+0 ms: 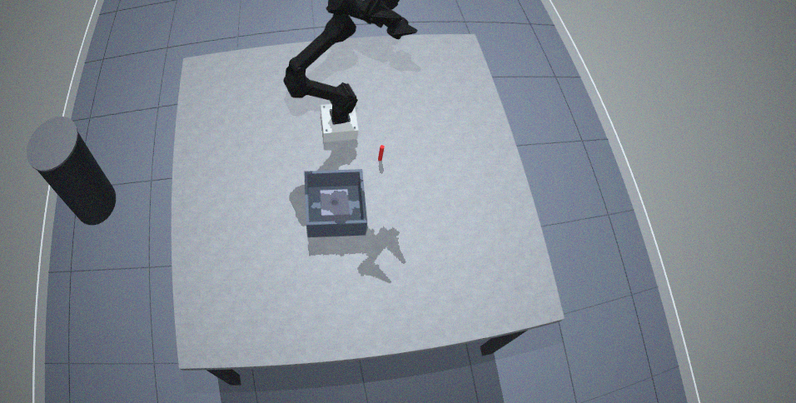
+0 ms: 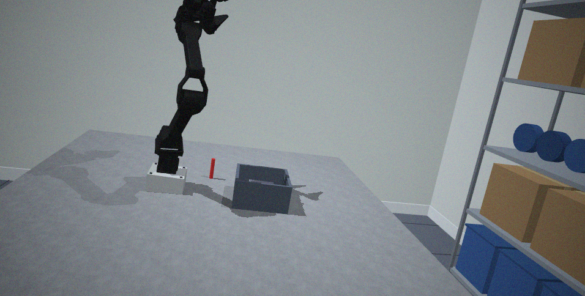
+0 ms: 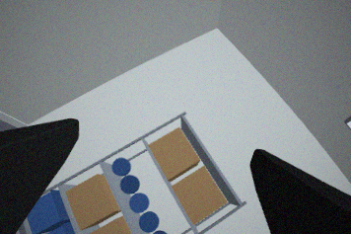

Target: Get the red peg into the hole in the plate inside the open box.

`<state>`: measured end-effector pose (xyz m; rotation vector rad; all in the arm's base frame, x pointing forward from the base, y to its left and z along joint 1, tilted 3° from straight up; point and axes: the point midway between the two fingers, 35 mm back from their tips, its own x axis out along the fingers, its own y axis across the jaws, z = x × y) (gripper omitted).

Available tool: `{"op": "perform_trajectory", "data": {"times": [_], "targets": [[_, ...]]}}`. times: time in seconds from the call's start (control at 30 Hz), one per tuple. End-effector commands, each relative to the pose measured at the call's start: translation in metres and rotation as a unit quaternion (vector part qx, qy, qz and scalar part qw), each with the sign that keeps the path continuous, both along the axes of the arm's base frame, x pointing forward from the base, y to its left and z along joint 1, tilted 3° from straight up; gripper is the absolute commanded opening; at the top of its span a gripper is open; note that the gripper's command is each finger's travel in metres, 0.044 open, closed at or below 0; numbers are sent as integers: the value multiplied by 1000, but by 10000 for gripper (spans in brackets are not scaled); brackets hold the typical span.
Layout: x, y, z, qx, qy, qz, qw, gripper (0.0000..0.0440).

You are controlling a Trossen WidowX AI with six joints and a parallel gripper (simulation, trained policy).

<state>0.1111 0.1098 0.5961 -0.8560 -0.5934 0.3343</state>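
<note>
The red peg stands upright on the table, between the arm's white base and the box and off to one side. The open dark blue-grey box sits on the table in front of the base. The pale plate lies on its bottom, with a dark round hole near the middle, partly in the arm's shadow. My gripper is open and empty, high above the table and far from the peg and box. The wrist view shows both fingers wide apart, with neither peg nor box in it.
The white base block carries the arm on the table. A tall dark cylinder stands beyond the table's left edge in the top view. A shelf rack holds brown boxes, blue cylinders and blue bins.
</note>
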Motion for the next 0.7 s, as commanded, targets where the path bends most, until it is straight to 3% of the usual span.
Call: {"op": "perform_trajectory", "data": {"times": [0.0, 0.37, 0.67], "targets": [[5, 42, -38, -13, 25, 18, 999, 440], [43, 83, -129, -20, 169, 30, 985, 440], [76, 82, -213, 17, 345, -4, 938, 440]]}}
